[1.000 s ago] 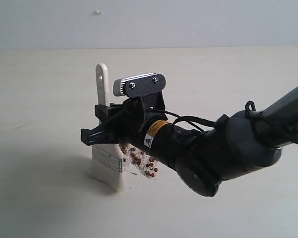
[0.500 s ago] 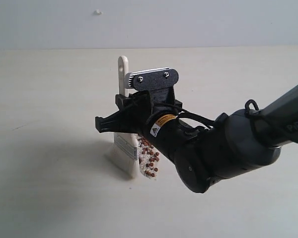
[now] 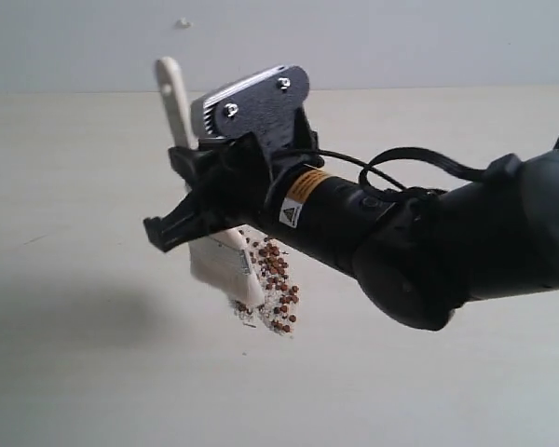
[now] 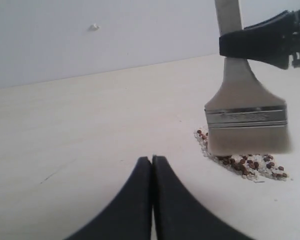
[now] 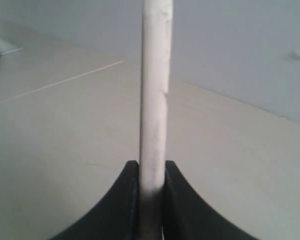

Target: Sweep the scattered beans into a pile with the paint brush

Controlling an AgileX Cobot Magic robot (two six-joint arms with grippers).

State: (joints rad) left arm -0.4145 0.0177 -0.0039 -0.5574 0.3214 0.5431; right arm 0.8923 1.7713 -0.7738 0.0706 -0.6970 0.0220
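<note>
Tilted since a moment ago, the paint brush (image 3: 224, 265) leans toward upper left; my right pincer (image 5: 151, 177) clamps its handle; beans (image 3: 276, 291) lie heaped at centre beside the bristles; my left pincer (image 4: 152, 167) is closed.

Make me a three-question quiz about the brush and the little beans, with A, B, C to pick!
1. Where are the beans? A. in a bowl B. on the table beside the paint brush bristles C. on the brush handle
2. What colour are the beans? A. reddish-brown B. green C. blue
3. How is the left hand? A. wide open B. holding the brush C. shut, holding nothing
Answers: 1 B, they lie clumped beside the bristles. 2 A, each pellet looks reddish-brown. 3 C, it is closed tight with nothing inside; the right hand holds the brush.
</note>
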